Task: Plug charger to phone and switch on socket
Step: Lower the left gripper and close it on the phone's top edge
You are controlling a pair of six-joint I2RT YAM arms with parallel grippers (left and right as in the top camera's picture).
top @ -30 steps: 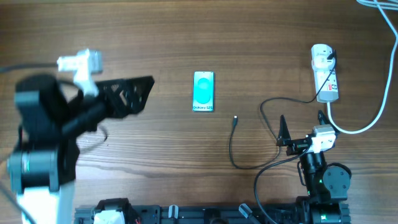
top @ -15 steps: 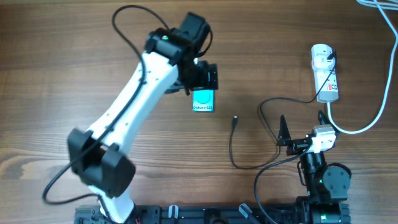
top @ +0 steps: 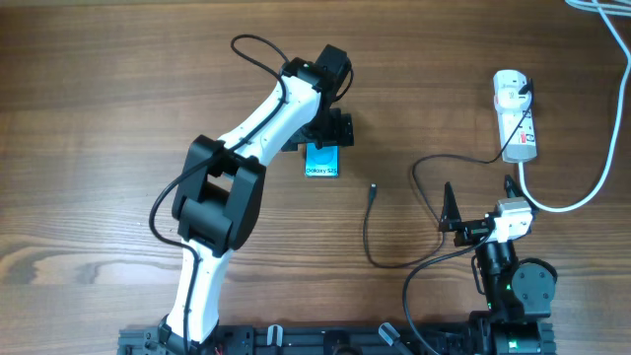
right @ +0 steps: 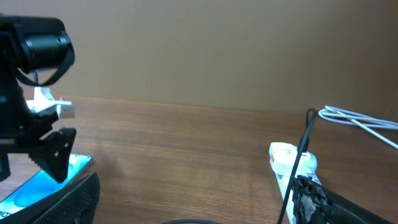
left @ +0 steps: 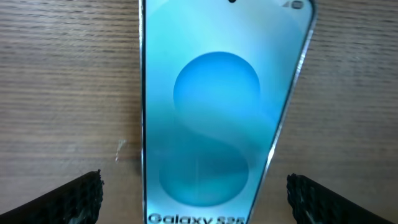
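Note:
The phone (top: 321,163) lies flat mid-table with its cyan screen up, and its top half is hidden under my left gripper (top: 325,133). In the left wrist view the phone (left: 211,112) fills the middle, and the left gripper (left: 194,190) is open with a finger on each side of the phone, not touching it. The charger tip (top: 373,190) lies loose to the phone's right, its thin black cable (top: 367,247) looping toward the socket (top: 515,118) at the far right. My right gripper (top: 480,200) is open and empty near the front right, with the socket (right: 289,158) ahead of it.
A thick white cord (top: 582,197) curves from the socket toward the right edge. Further white cables (top: 601,20) cross the top right corner. The left arm's links (top: 227,177) stretch diagonally over the table's middle left.
The left arm has swung from the far left across the table and now sits over the phone's top end. The right arm, charger and socket are unmoved.

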